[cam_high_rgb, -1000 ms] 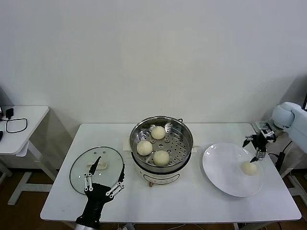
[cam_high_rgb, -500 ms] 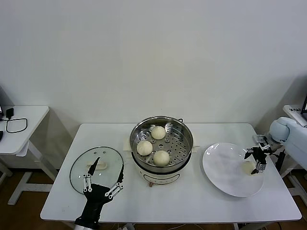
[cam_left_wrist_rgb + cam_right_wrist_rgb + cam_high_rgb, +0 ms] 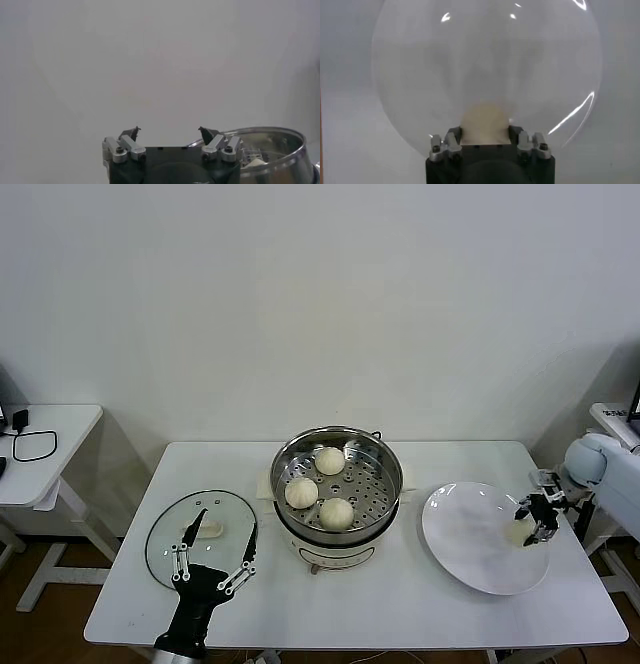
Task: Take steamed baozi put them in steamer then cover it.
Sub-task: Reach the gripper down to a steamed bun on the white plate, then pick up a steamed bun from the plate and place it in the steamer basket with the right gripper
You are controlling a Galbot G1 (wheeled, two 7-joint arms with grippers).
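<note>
Head view: three steamed baozi point(image 3: 318, 487) sit in the steamer point(image 3: 337, 481) at frame centre; the fourth rests on the white plate point(image 3: 470, 539) at right, placed within the right arm's reach. The right tool point(image 3: 536, 518) is closing around that last bun, its arm coming in low from the right edge. The cover point(image 3: 200, 536) lies flat on the worktop point(image 3: 400, 599) at lower left, ready for closing; the left tool point(image 3: 213, 544) hovers over it, spread wide

Left wrist view: the wide jaws frame bare wall, steamer rim at lower right

Right wrist view: the bun fills the narrowed jaws at bottom centre, plate beyond
</note>
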